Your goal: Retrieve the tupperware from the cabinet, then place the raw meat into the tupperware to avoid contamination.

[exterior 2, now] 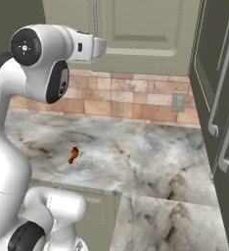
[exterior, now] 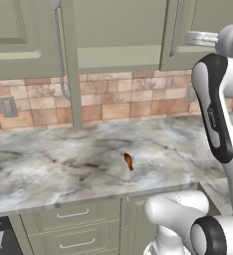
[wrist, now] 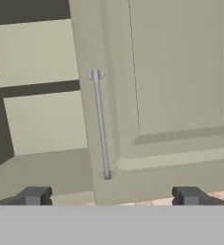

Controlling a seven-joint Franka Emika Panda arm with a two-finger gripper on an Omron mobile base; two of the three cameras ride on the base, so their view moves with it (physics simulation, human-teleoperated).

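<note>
In the left base view the white arm rises at the right, its forearm reaching up level with the cabinet (exterior: 113, 30) doors; the raw meat (exterior: 129, 161) lies alone on the marble counter (exterior: 49, 164). In the right base view the arm bends at the left, its wrist pointing toward a green door, and the meat sits on the counter below it. In the hand view the gripper (wrist: 111, 195) has its fingertips (wrist: 33, 195) spread wide, holding nothing, facing the silver handle (wrist: 100, 125) of a partly open door.

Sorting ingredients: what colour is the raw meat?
Reddish-brown with an orange tinge; the raw meat shows best in the left base view.
</note>
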